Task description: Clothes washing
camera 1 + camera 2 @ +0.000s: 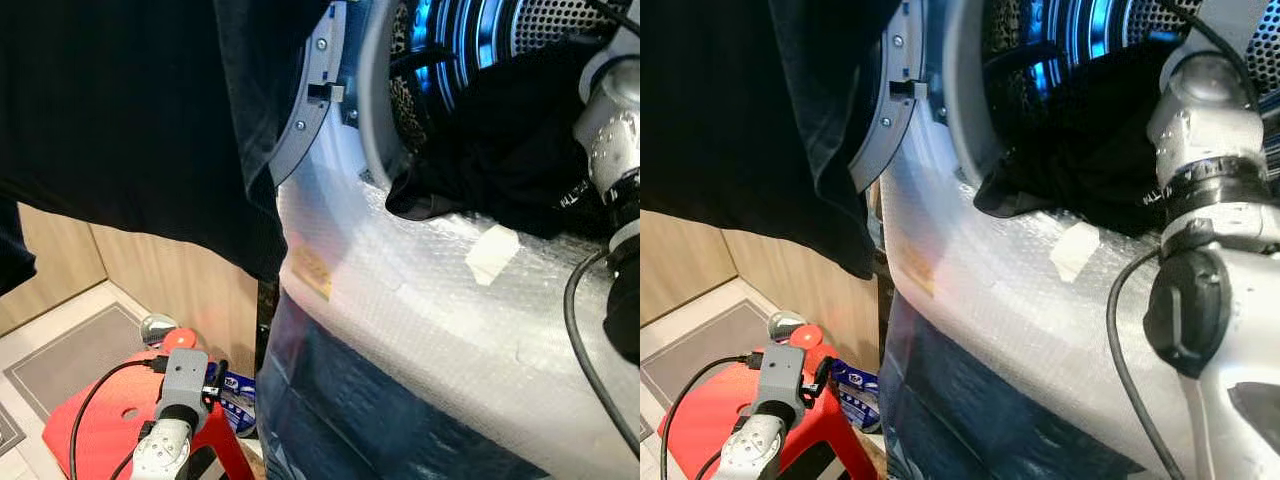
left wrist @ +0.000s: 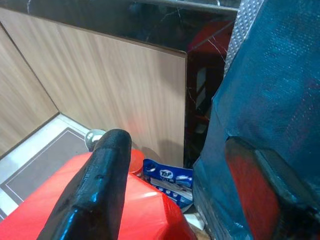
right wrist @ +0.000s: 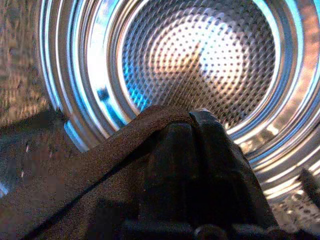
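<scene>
Washer front [image 1: 440, 290] bubble-wrapped; wood wall [image 2: 115, 95]; red stool [image 1: 95, 420]

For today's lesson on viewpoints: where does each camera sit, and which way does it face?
Left eye, head: down at the washer front; left arm low.
Right eye, head: same washer, dark garment at its opening, right arm.
Left wrist: along a black finger toward the red stool.
Right wrist: into the drum; right gripper under dark cloth.

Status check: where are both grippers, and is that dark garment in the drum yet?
Right gripper at drum mouth, shut on dark garment. Garment half in, draped over door rim. Left gripper idle, low by red stool.
</scene>
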You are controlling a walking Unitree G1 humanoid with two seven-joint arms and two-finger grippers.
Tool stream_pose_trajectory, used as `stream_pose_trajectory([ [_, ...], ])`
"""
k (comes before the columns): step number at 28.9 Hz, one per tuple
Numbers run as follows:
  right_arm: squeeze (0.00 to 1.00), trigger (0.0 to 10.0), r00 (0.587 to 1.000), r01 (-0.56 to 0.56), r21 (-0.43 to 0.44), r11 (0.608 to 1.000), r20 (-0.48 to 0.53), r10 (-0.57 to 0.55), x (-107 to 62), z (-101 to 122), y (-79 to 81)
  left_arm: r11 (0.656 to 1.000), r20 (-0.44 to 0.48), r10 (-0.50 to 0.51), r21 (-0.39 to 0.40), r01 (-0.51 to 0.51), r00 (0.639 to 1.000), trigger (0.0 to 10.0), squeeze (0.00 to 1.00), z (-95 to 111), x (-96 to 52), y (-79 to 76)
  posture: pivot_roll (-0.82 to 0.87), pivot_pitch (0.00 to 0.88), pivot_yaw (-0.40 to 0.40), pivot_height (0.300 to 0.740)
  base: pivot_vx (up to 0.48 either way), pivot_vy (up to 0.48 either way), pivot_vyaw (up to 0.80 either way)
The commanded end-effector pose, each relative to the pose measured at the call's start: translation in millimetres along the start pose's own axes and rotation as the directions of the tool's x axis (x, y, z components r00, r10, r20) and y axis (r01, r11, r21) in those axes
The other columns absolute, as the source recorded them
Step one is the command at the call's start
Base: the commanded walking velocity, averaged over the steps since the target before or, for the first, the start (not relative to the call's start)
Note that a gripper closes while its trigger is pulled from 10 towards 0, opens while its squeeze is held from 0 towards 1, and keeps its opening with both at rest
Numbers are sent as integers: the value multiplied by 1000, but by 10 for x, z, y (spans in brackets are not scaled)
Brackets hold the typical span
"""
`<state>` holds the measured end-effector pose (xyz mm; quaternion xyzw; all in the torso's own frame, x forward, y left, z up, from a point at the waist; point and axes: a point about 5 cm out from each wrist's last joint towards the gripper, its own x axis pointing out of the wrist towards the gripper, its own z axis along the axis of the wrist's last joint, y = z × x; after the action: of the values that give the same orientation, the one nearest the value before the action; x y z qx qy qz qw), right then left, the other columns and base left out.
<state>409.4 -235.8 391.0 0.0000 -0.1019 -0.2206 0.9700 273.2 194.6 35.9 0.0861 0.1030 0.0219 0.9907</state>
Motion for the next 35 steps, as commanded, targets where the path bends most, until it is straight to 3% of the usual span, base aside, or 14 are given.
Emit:
stream_pose_trajectory([
  [1,0,10000,997,-43,-40,998,-71,40,-11,-189,57,1000,-17,-20,-7,20,1000,10000,0,-23,-14,-41,43,0,-114,740,0,0,0],
  [3,0,10000,995,-42,-57,998,-90,37,-21,-275,80,1000,-20,-23,-7,23,1000,10000,0,-29,-16,-48,43,0,-114,740,0,0,0],
  [4,1000,10000,995,-42,-55,998,-98,36,-25,-309,87,1000,-25,-28,-6,28,999,10000,0,-36,-17,-59,40,0,-112,740,0,0,0],
  [12,1000,10000,991,-106,-39,994,-87,102,-61,-295,238,998,-49,-57,-5,56,997,10000,0,-85,-55,-109,41,0,-119,740,0,0,0],
  [14,1000,10000,989,-133,-87,987,-81,126,-86,-342,289,998,-56,-60,-11,59,997,10000,0,-100,-69,-108,34,0,-117,740,0,0,0],
  [24,1000,10000,999,-45,-19,999,-30,44,-194,-346,102,997,-68,-80,-4,80,994,10000,0,-124,-88,-126,14,0,-102,740,0,0,0],
  [32,1000,10000,987,87,-65,994,138,-77,-477,-265,-103,996,-75,-92,-2,93,993,10000,0,-143,-107,-157,27,0,-119,740,0,0,0],
  [35,1000,10000,983,-95,-64,993,153,104,-742,-394,23,996,-83,-90,-5,90,992,10000,0,-174,-132,-158,11,0,-119,740,0,0,0],
])
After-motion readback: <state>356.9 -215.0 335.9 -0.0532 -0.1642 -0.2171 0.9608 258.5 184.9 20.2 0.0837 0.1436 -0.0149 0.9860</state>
